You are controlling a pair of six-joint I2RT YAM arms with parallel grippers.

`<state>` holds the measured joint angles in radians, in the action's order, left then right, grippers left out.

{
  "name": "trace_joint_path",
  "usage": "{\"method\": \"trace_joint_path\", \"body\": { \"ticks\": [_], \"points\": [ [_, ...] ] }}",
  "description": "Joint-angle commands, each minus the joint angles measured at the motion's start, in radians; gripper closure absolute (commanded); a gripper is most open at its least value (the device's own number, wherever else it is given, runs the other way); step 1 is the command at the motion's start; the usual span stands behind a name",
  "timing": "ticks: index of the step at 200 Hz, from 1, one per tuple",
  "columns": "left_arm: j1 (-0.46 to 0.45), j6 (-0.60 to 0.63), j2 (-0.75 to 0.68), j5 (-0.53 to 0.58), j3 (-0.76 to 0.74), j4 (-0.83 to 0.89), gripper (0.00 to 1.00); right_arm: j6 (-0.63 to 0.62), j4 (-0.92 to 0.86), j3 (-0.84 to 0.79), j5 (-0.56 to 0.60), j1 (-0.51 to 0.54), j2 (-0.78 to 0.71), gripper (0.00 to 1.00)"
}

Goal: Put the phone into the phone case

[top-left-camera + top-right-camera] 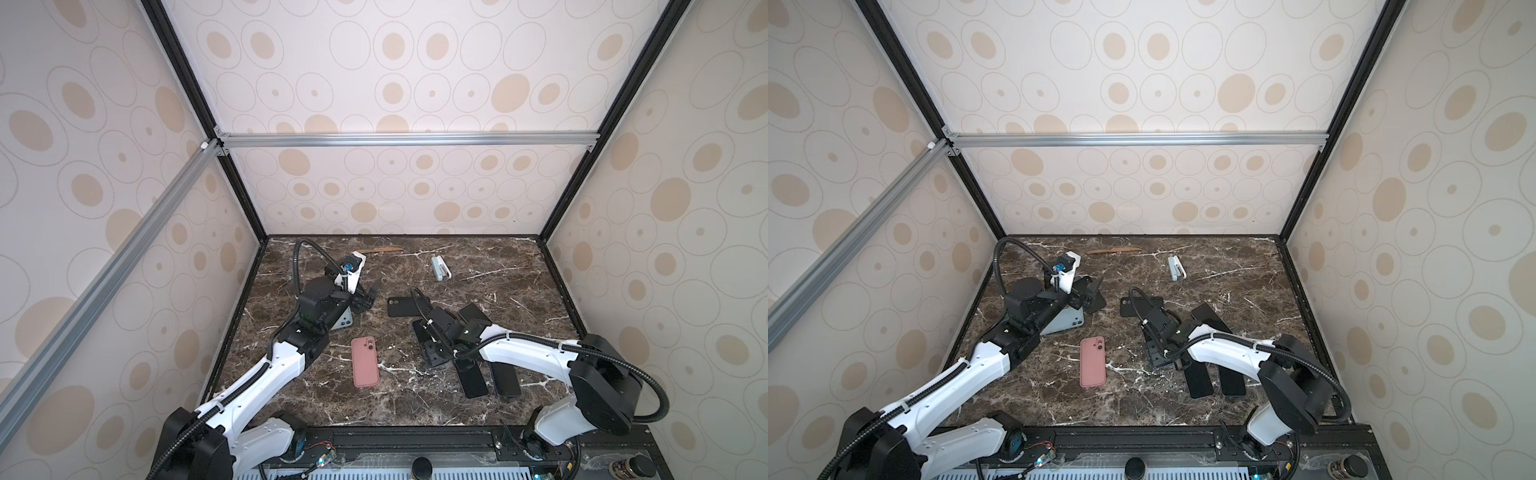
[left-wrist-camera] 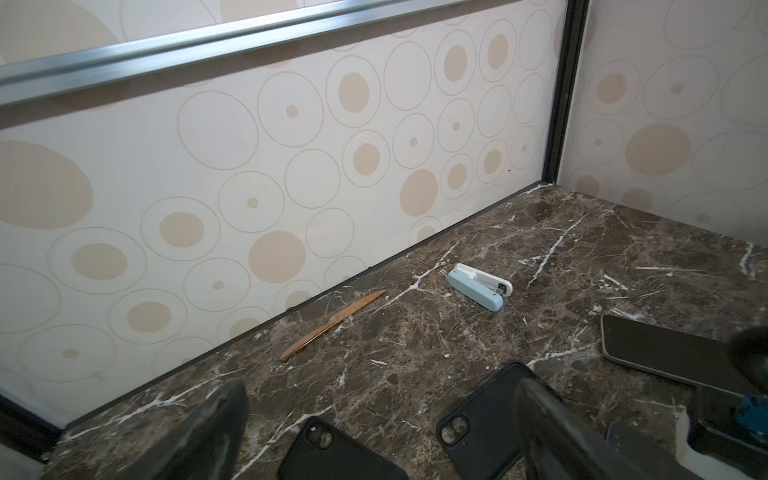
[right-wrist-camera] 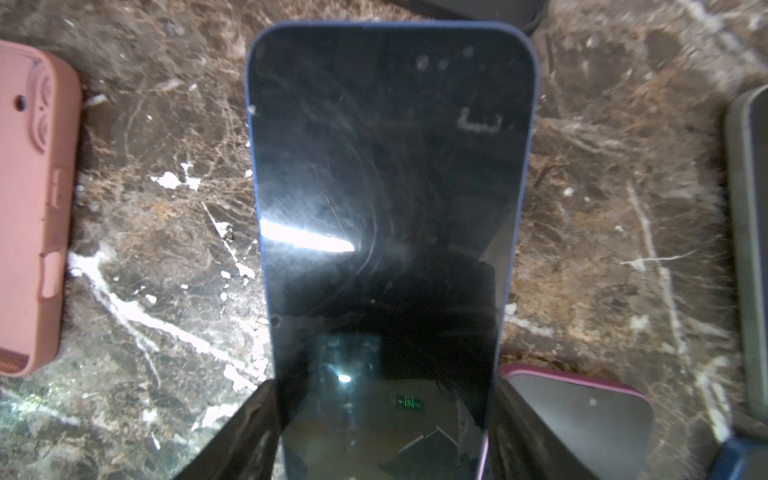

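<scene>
Phone (image 3: 386, 187) clamped in right hand (image 3: 382, 419), screen up, pink case (image 3: 33, 208) nearby; left hand (image 2: 380, 386) wide open

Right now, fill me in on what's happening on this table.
The right gripper has its jaws closed on a blue-edged phone, screen up. The phone is beside, but apart from, the pink case lying on the marble table. The left gripper hangs open and empty near a black case. The phone is not in any case yet.

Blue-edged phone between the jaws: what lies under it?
Around the blue-edged phone, marble table shows; a pink-rimmed phone pokes out at one corner. Directly beneath is hidden.
</scene>
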<state>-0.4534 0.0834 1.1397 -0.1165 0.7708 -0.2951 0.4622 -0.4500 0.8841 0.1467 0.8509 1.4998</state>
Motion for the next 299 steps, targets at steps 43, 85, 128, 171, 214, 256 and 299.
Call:
{"method": "trace_joint_path", "body": {
  "ticks": [43,85,128,171,214,256,299],
  "points": [
    [0.012,-0.277,0.23,-0.271,0.301,0.349,0.07,-0.106,0.108,-0.038,0.048,0.001,-0.137,0.43],
    [0.013,-0.38,0.396,-0.498,0.498,0.536,0.15,-0.181,0.211,-0.08,0.017,0.001,-0.24,0.43],
    [0.01,-0.404,0.442,-0.64,0.566,0.606,0.16,-0.269,0.254,-0.085,0.003,0.001,-0.286,0.43],
    [0.001,-0.374,0.474,-0.683,0.575,0.685,0.23,-0.291,0.276,-0.065,-0.025,0.001,-0.288,0.43],
    [-0.011,-0.318,0.509,-0.684,0.614,0.784,0.27,-0.32,0.293,-0.052,-0.048,0.002,-0.287,0.43],
    [-0.018,-0.311,0.525,-0.745,0.616,0.802,0.41,-0.329,0.292,-0.042,-0.062,0.002,-0.28,0.43],
    [-0.028,-0.246,0.556,-0.768,0.643,0.892,0.58,-0.333,0.3,-0.037,-0.058,0.002,-0.27,0.43]
  ]
}}
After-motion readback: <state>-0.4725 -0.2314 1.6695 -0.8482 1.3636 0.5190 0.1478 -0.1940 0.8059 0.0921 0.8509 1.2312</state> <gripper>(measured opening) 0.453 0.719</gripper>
